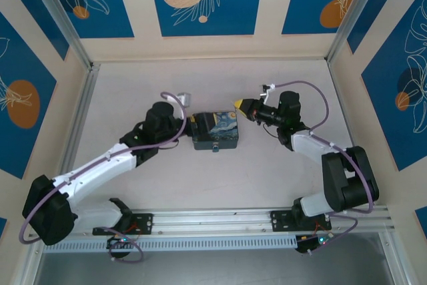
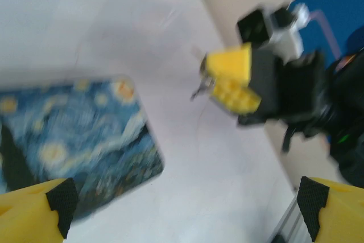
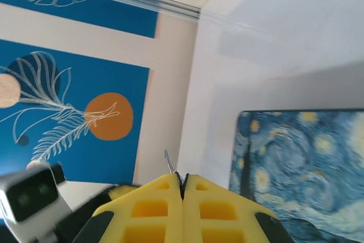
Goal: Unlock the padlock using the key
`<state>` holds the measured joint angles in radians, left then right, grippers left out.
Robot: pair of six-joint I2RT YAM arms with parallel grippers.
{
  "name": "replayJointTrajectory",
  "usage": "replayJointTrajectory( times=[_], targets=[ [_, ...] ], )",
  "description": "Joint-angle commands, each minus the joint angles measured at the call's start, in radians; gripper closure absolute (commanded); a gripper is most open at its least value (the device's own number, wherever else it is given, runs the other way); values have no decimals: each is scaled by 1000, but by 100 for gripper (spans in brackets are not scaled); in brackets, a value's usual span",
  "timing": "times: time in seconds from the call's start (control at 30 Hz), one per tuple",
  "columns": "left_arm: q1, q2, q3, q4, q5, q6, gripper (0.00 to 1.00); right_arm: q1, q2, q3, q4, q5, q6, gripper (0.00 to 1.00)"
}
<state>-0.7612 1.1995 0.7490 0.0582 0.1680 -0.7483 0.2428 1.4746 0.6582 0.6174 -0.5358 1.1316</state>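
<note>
From above, the left end effector (image 1: 192, 127) moved high above the left part of a Starry-Night tin (image 1: 217, 130) in the middle of the pale surface (image 1: 267, 178). A tiny blue-grey speck at the tin's near edge was probably the padlock (image 1: 215, 149), too small to read clearly. The right end effector (image 1: 239, 104) hovered just beyond the tin's far right corner.

In the left wrist view, the left end effector (image 2: 185, 204) had its yellow fingers wide apart, and the tin (image 2: 74, 140) lay towards the left one. Across from it, the right end effector (image 2: 230, 78) had a thin sliver, the key (image 2: 199, 90), jutting from its tip.

In the right wrist view, the right end effector (image 3: 182, 183) was pressed together on the key (image 3: 169, 162), whose thin end poked out above the fingers. The tin (image 3: 307, 169) lay below to the right.

By these views the key was picked up, but it was well apart from the padlock. Lining it up, inserting it and turning it were not yet done.

No brand, label or writing could be read.
</note>
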Motion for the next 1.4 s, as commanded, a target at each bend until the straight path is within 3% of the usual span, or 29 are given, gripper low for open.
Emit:
replayJointTrajectory(
  times=[0.0, 0.23, 0.63, 1.37],
  targets=[
    [-72, 4, -73, 24, -46, 38, 0, 28, 29, -17, -29, 17, -19, 100],
    [-176, 143, -134, 144, -132, 114, 0, 86, 61, -17, -54, 64, -25, 100],
    [-194, 304, -172, 338, -232, 236, 3, 130, 105, -3, -84, 135, 2, 100],
    [-194, 587, -111, 617, -211, 278, 7, 134, 147, 31, -165, 185, 0, 100]
  ],
)
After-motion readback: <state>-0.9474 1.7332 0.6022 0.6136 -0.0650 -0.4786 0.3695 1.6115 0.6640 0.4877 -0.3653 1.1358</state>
